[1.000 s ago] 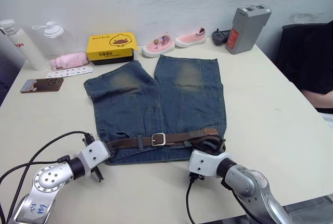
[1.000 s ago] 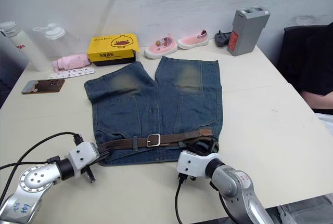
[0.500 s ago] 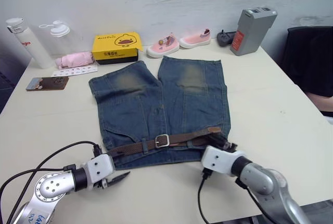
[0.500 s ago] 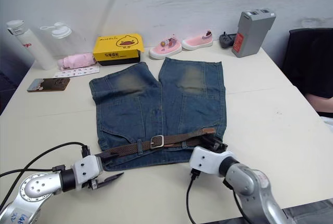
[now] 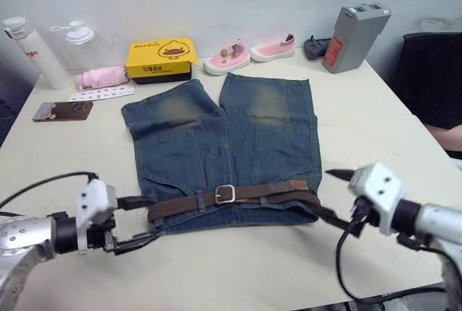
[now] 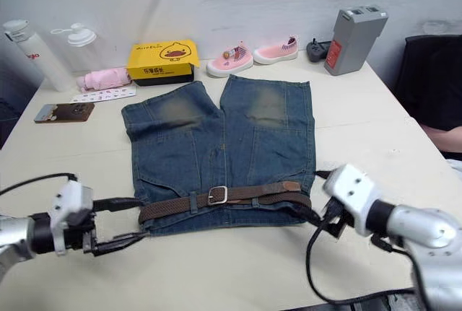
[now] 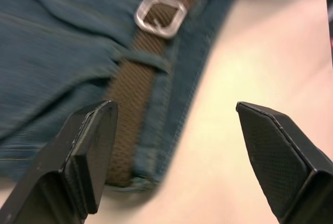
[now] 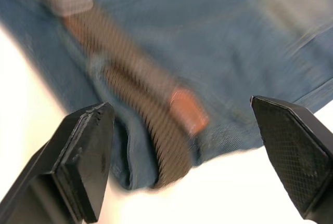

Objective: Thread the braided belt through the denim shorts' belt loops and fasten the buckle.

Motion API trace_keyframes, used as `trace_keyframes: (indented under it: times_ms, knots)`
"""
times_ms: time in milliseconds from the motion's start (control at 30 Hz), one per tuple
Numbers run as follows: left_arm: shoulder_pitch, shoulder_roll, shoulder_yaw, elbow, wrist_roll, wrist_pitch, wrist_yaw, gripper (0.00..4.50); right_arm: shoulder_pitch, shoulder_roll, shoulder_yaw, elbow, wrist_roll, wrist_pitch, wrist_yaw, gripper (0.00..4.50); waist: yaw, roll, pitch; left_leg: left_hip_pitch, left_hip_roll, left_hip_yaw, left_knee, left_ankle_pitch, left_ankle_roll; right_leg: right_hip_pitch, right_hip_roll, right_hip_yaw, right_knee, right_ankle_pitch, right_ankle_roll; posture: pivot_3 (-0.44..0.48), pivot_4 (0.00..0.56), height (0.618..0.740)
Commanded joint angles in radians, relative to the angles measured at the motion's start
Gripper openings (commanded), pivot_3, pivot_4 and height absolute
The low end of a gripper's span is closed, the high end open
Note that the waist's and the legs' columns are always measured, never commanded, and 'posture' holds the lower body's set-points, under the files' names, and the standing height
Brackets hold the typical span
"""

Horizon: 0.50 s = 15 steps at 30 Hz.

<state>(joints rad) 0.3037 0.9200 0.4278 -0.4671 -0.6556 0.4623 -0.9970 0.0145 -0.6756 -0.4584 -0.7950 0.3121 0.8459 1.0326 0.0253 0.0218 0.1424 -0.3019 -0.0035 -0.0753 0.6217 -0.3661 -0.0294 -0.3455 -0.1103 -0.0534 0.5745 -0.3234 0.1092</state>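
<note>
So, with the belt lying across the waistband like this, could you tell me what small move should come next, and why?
Probably lift both arms clear. The braided belt runs through the belt loops, the buckle looks fastened, and the left gripper and right gripper are open, holding nothing.

Denim shorts (image 5: 224, 145) lie flat on a table (image 5: 375, 123), braided belt (image 5: 238, 197) across the waistband. Open grippers sit at eight o'clock (image 5: 138, 221) and four o'clock (image 5: 333, 197).

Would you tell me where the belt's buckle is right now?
In the left eye view, the buckle lies on the waistband of the denim shorts, about midway along the braided belt, between the left gripper and right gripper.
</note>
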Motion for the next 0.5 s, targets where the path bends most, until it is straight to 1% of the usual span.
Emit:
trace_keyframes:
  times_ms: [33, 233, 500]
  knots:
    - [-0.043, -0.017, -0.016, 0.038, 0.043, -0.033, 0.017, 3.99, -0.023, -0.032, -0.047, 0.038, 0.069, 0.017, -0.025, 4.44, 0.0, 0.0, 0.0, 0.0, 0.0, 0.0, 0.0, 0.0, 0.0, 0.0, 0.0, 0.0, -0.001, 0.0, 0.0, 0.0, 0.15, 0.712]
    - [-0.113, -0.071, -0.057, 0.055, 0.058, -0.034, 0.055, 3.99, 0.003, -0.045, 0.0, 0.065, 0.085, -0.014, -0.099, 4.44, -0.002, 0.0, 0.0, -0.002, -0.001, 0.0, -0.001, -0.001, 0.001, 0.0, -0.001, 0.002, -0.003, 0.001, 0.002, 0.0, 0.15, 0.712]
    - [-0.124, -0.098, -0.07, 0.049, 0.068, -0.033, 0.061, 3.99, 0.038, -0.046, 0.033, 0.085, 0.103, -0.048, -0.165, 4.44, -0.001, 0.0, 0.001, -0.001, -0.001, 0.001, -0.001, -0.001, 0.001, 0.001, -0.001, 0.001, -0.005, 0.003, 0.005, 0.0, 0.15, 0.712]
